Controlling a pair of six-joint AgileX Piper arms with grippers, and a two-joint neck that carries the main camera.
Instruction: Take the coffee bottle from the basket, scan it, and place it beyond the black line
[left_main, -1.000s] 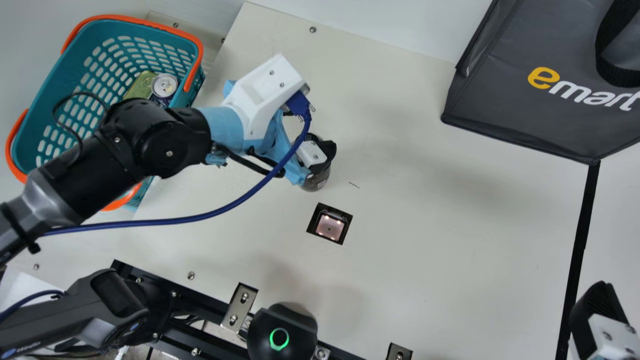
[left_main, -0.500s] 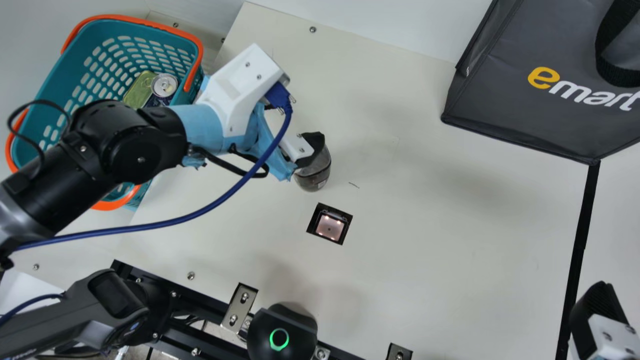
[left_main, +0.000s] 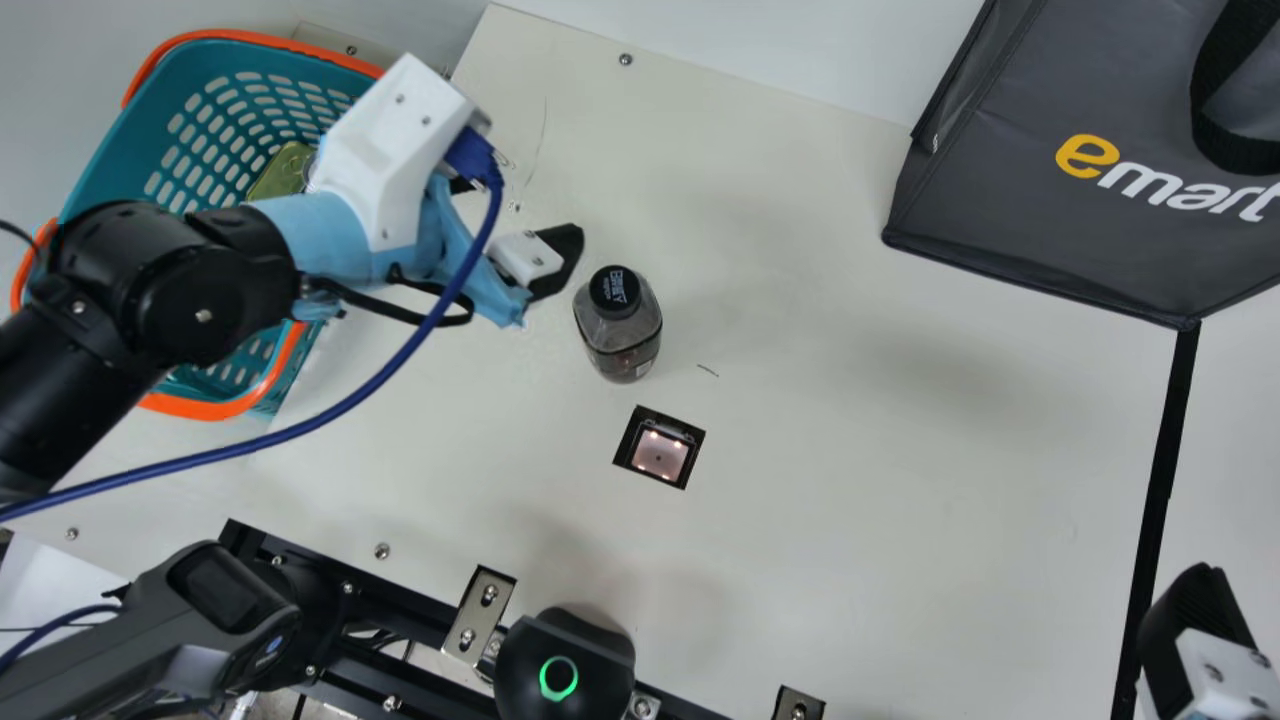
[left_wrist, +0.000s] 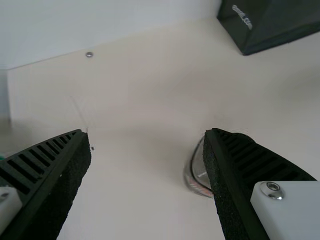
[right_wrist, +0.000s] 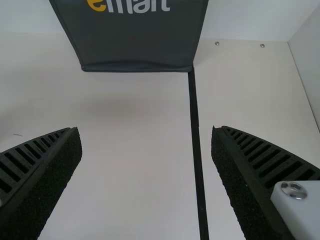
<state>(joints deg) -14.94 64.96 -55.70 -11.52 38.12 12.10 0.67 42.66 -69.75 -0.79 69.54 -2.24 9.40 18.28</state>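
In the main view my left gripper (left_main: 515, 220) is up and to the left of the coffee bottle (left_main: 622, 335), which stands upright on the table with its black cap up. In the left wrist view the left gripper (left_wrist: 145, 135) is wide open, and the bottle (left_wrist: 196, 175) is partly hidden behind one finger. My right gripper (left_main: 1200, 610) is at the main view's lower right corner, by the black line (left_main: 1165, 480). The right wrist view has the right gripper (right_wrist: 145, 130) open and empty, with the line (right_wrist: 195, 115) running between its fingers.
The teal basket (left_main: 90, 170) holds a green can (left_main: 282, 172). Set into the table just below the bottle is the lit scanner window (left_main: 660, 452). A dark grey bag (left_main: 1010, 190) stands at the upper right, and a black device (left_main: 565, 665) sits at the near edge.
My left gripper has let go of the bottle and drawn back up and to the left, towards the basket. The bottle stays standing where it was; the right arm has not moved.
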